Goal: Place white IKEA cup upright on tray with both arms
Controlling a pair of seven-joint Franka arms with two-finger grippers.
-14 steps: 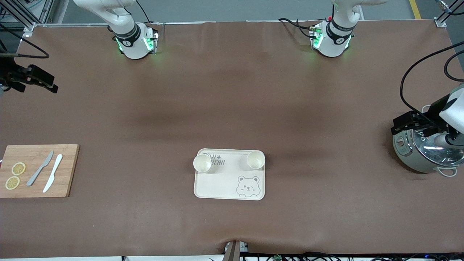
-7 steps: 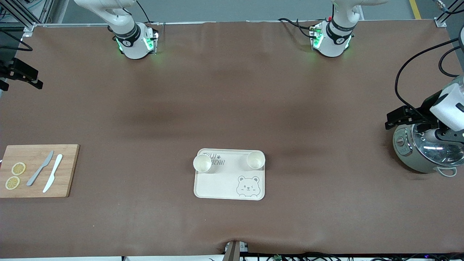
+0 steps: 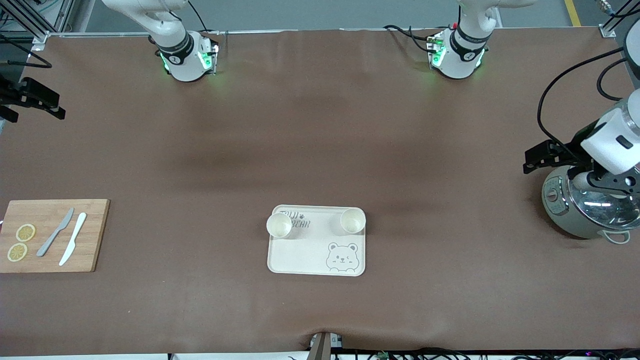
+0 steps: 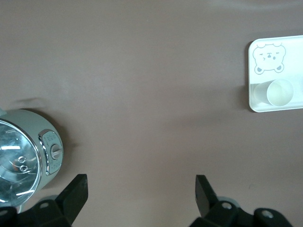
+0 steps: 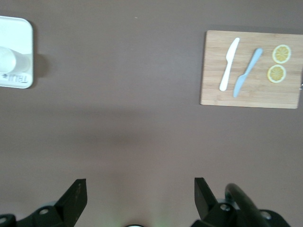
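Note:
The cream tray (image 3: 310, 255) with bear drawing lies on the brown table near the front camera. Two white cups stand upright on it, one (image 3: 279, 225) at the corner toward the right arm's end, the other (image 3: 352, 220) at the corner toward the left arm's end. My left gripper (image 3: 534, 159) is open and empty, in the air beside the cooker at the left arm's end. My right gripper (image 3: 42, 102) is open and empty, over the table's edge at the right arm's end. The left wrist view shows its gripper (image 4: 140, 189), the tray (image 4: 294, 61) and one cup (image 4: 279, 92). The right wrist view shows its gripper (image 5: 140, 191), the tray (image 5: 16, 33) and one cup (image 5: 9, 59).
A grey-green cooker with a glass lid (image 3: 585, 210) stands at the left arm's end, also in the left wrist view (image 4: 23, 161). A wooden cutting board (image 3: 50, 250) with two knives and two lemon slices lies at the right arm's end, also in the right wrist view (image 5: 251, 71).
My left gripper has drawn away from over the cooker, toward the robots' bases and the table's middle. My right gripper has shifted slightly at the table's edge. Cups and tray have not moved.

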